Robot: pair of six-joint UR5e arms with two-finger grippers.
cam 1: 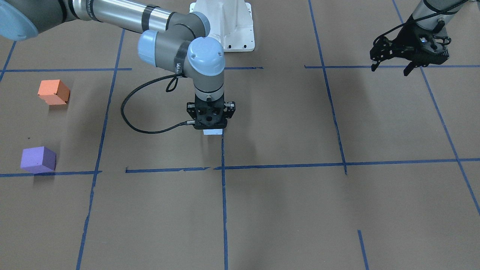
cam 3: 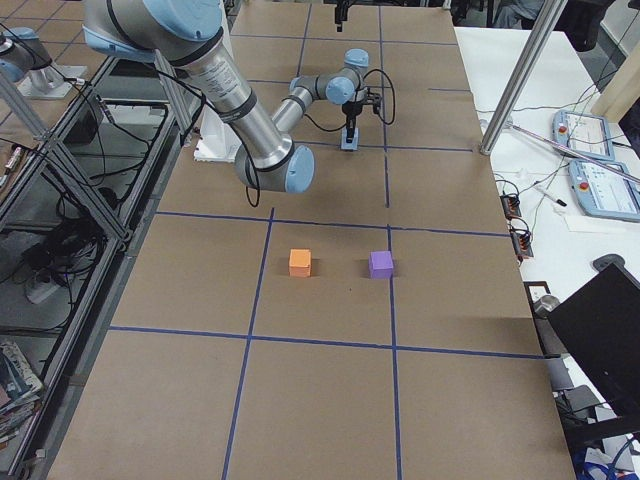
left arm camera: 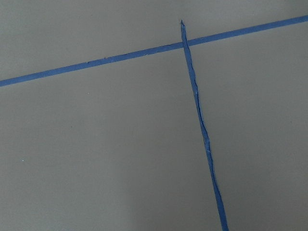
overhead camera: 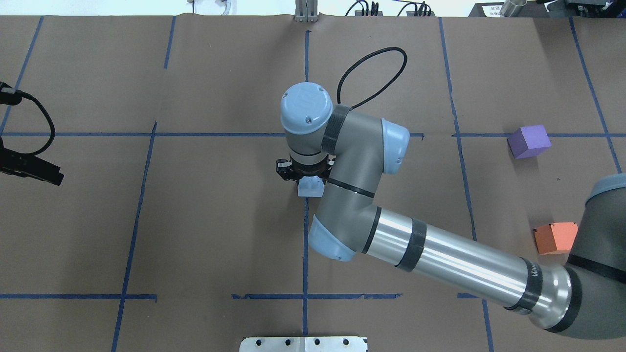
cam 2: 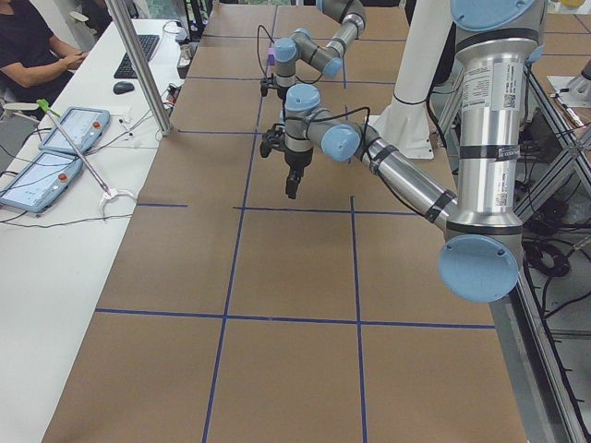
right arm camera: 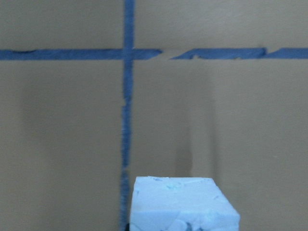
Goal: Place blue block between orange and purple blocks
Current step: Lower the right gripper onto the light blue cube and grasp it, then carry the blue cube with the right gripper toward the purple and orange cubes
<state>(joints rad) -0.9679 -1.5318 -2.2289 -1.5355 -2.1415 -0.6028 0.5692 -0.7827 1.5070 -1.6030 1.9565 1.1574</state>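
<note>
The pale blue block (cam 1: 213,132) is at the table's middle, under my right gripper (cam 1: 212,126). That gripper points straight down and is shut on the block; its fingers are hidden. The block fills the bottom of the right wrist view (right arm camera: 183,204) and shows in the overhead view (overhead camera: 311,187). The orange block (cam 1: 53,92) and the purple block (cam 1: 38,159) rest on the table far out on my right, with a gap between them. They also show in the overhead view as orange (overhead camera: 555,238) and purple (overhead camera: 529,141). My left gripper (cam 1: 390,68) is open, empty and raised far on my left.
Brown paper with blue tape lines (cam 1: 223,187) covers the table. The robot's white base (cam 1: 225,22) stands at the back. My right arm's forearm (overhead camera: 440,254) spans the table between its elbow on my right and the middle, passing close to the orange block.
</note>
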